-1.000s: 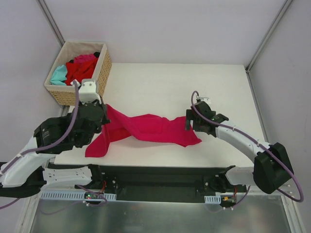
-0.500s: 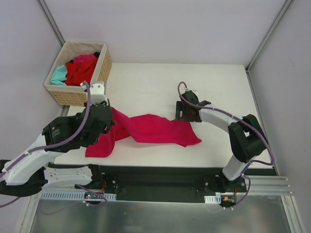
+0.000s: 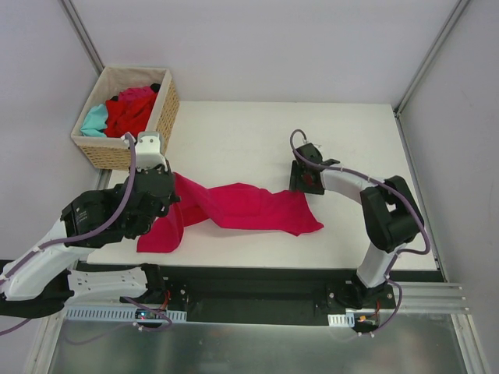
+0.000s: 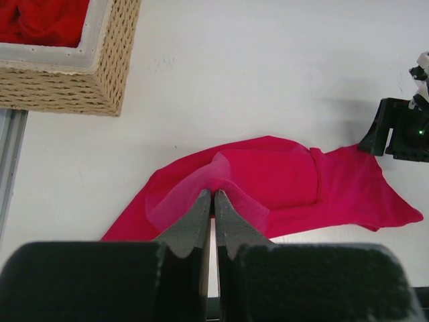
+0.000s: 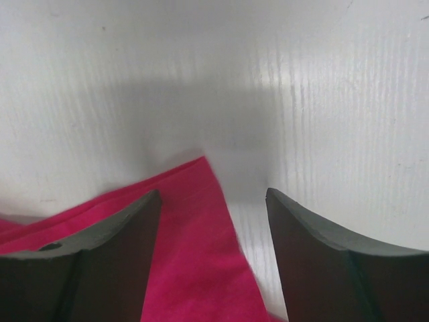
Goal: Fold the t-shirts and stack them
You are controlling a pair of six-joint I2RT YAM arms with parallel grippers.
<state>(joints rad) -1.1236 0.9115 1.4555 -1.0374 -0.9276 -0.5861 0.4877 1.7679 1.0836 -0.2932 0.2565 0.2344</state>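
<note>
- Two claws are mine, and both are at the magenta t-shirt point(image 3: 249, 206), which lies crumpled in a long band across the near half of the white table point(image 3: 234, 140)
- My left claw point(image 4: 213, 194) is pinched together on a raised fold near the shirt's left end, and the thin cloth tents up around my fingertips
- From the overhead view, that left end of the shirt trails down to the table's near edge
- My right claw point(image 5: 214, 201) stands apart, low over the table at the shirt's far right corner
- The pointed corner of cloth lies between my two fingers point(image 5: 114, 248) and runs under the one on the left of my wrist view; nothing is clamped there
- At the table's far left corner, beyond my left arm, sits the wicker basket point(image 3: 166, 105), holding a red t-shirt point(image 3: 125, 115), a teal t-shirt point(image 3: 93, 119) and a pink t-shirt point(image 3: 140, 95) in a heap
</note>
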